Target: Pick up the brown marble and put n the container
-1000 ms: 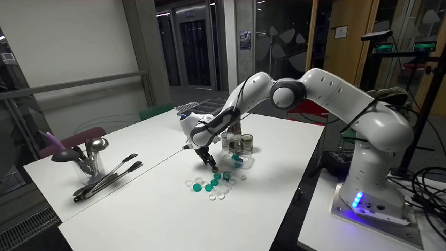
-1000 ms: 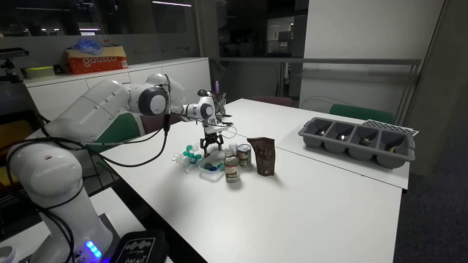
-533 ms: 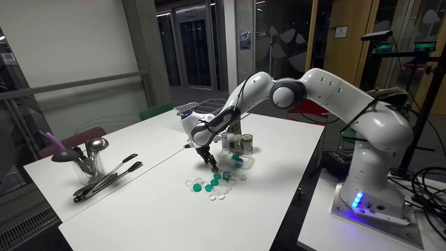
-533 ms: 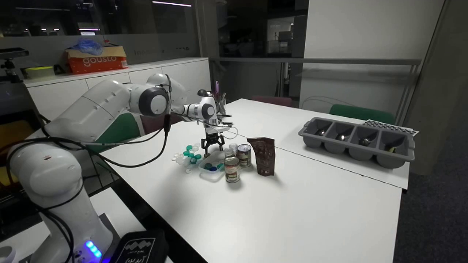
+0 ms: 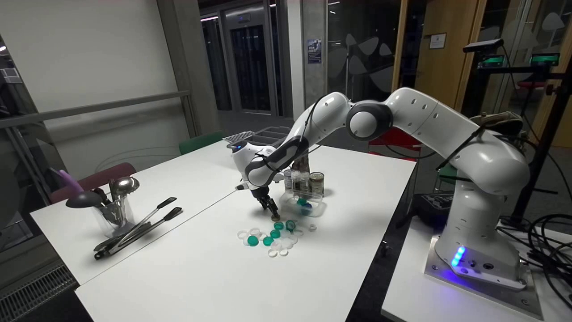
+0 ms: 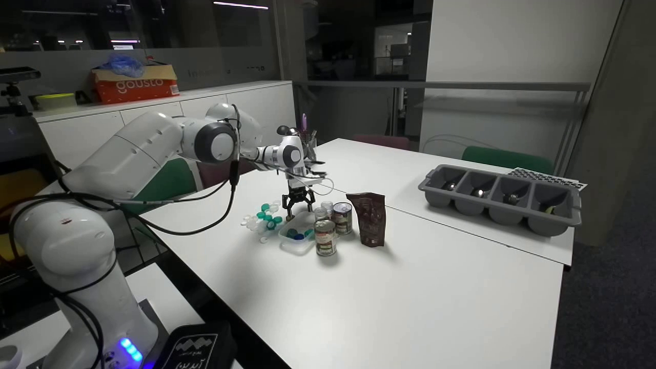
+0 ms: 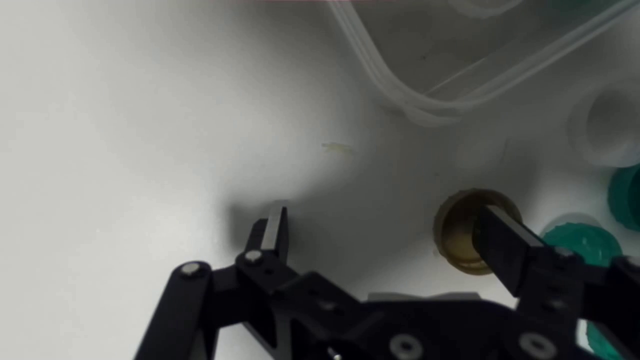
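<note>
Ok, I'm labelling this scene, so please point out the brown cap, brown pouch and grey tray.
Brown cap (image 7: 457,235): wrist view, on its hollow inside.
Brown pouch (image 6: 371,220): in an exterior view, on its broad face.
Grey tray (image 6: 506,216): in an exterior view, on its outer wall.

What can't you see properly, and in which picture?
Brown bottle cap: partly covered by a pincer finger in the wrist view.
Far end of the clear plastic tub: cut off by the wrist view's top edge.
Label on the nearest food can: unreadably small in an exterior view.
</note>
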Available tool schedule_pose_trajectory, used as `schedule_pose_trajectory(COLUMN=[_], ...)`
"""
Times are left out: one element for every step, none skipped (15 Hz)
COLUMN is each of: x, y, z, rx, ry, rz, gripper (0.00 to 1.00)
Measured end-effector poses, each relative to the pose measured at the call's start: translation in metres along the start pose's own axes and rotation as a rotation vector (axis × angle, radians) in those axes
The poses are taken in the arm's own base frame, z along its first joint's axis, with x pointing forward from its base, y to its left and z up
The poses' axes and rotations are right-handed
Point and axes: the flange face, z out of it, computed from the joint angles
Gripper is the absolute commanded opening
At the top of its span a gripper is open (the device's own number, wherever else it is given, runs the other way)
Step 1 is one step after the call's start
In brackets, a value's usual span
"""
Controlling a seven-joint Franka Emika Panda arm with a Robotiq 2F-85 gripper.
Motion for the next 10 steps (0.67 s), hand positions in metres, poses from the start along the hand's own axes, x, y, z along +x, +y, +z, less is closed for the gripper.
schedule_pose_trajectory(x=[0.0,-0.0001,-0.0002,-0.0004,-0.0008,-0.0014,-0.0022,-0.0028,-0.0033,-0.0038], y=[0.0001,0.0001,0.0002,0.0003,0.0005,0.0009,0.0014,0.0019,0.0023,0.0026], z=[0.0,0.0,0.0,0.0001,0.0003,0.0007,0.0008,0.0004,0.0003,0.0004], rx=[0.0,0.001,0.001,0.002,0.003,0.004,0.006,0.008,0.009,0.011], ry=[0.0,0.001,0.001,0.002,0.003,0.004,0.005,0.008,0.011,0.013], rz=[0.0,0.001,0.001,0.002,0.003,0.005,0.007,0.01,0.013,0.015], gripper=[1.0,0.92,0.74,0.66,0.58,0.51,0.42,0.36,0.29,0.19])
